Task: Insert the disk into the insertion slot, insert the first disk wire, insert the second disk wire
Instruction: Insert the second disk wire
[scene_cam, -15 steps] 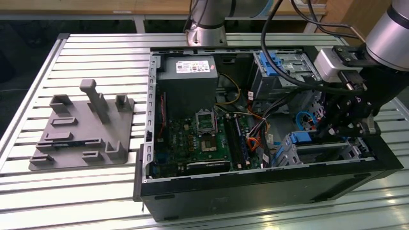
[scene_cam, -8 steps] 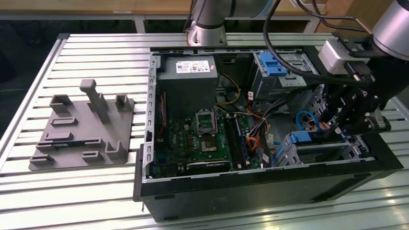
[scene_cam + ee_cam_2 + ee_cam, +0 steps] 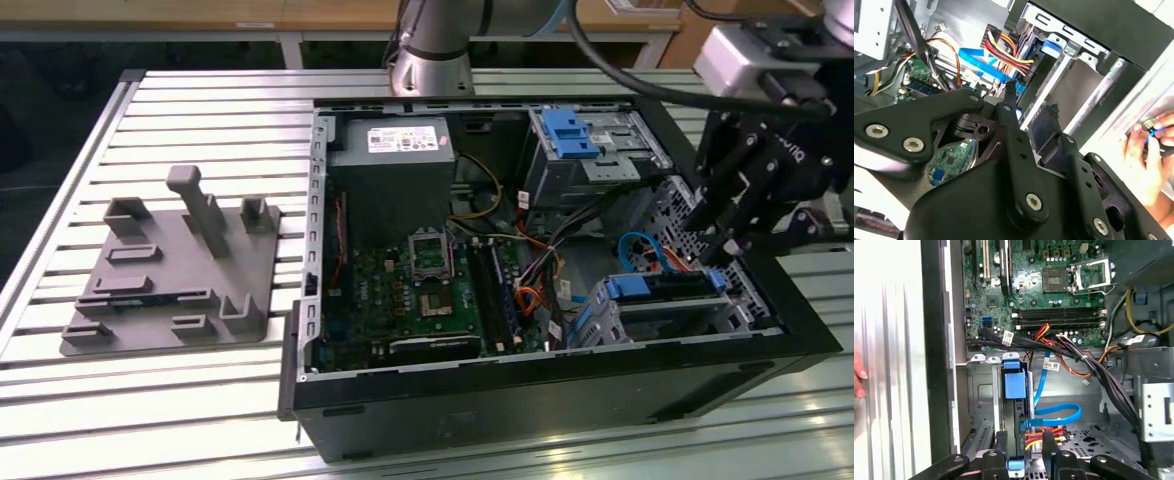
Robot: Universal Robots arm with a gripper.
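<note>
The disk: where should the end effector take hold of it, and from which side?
Pinch its two broad faces at the exposed blue-framed edge, coming in through the open side of the case. In the first wrist view the disk stands on edge in the insertion slot, whose walls likely block other approaches.

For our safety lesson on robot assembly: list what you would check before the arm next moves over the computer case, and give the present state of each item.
1. Disk stands in the slot: ok.
2. Disk pushed fully home: cannot tell.
3. End effector lined up over the disk, jaws open on either side: ok.
4. Blue wire plugged into the disk: cannot tell.
5. Red and yellow wires away from the end effector: not ok, they lie right beside one jaw.
6. Hand away from the case: not ok, it is close beside it.
</note>
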